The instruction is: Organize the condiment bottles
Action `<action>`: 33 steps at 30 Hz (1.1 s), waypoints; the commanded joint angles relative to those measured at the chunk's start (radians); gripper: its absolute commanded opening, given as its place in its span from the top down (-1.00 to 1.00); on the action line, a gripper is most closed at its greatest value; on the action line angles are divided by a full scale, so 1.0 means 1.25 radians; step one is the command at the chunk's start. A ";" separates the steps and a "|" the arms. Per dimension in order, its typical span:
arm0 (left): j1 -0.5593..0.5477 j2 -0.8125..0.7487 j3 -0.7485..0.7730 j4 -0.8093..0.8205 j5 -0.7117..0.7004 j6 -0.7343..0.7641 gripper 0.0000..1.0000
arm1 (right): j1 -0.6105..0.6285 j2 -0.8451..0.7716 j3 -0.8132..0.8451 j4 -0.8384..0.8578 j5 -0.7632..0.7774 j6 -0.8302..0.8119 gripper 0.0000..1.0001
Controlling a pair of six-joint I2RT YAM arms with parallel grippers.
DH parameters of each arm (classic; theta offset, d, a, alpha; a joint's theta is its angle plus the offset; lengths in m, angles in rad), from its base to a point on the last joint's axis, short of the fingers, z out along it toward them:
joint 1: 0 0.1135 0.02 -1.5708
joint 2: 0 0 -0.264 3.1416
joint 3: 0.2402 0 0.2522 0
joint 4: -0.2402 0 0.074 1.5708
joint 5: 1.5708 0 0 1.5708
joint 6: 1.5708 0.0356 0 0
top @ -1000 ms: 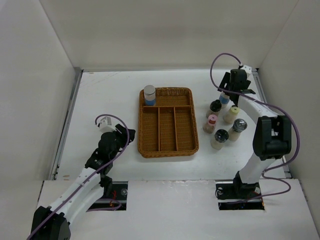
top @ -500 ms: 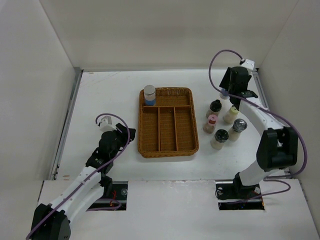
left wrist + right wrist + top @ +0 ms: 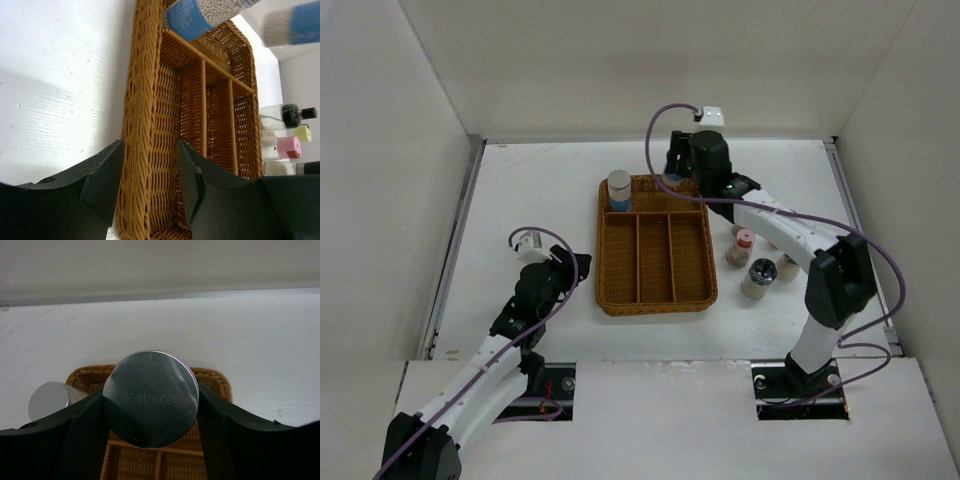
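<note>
Right claw: clamped on silver-capped bottle
Beneath it: wicker tray, far end
Left claw: slightly parted, empty

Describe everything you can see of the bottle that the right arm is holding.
The bottle has a silver cap with a printed date, facing the wrist camera. The fingers of the right gripper clamp it from both sides. The left wrist view shows its blue label and pale grainy contents. It hangs over the far end of the wicker tray.
</note>
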 commanded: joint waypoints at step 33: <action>0.007 -0.057 -0.038 0.037 0.025 -0.019 0.11 | 0.078 0.126 0.102 0.008 0.016 0.035 -0.83</action>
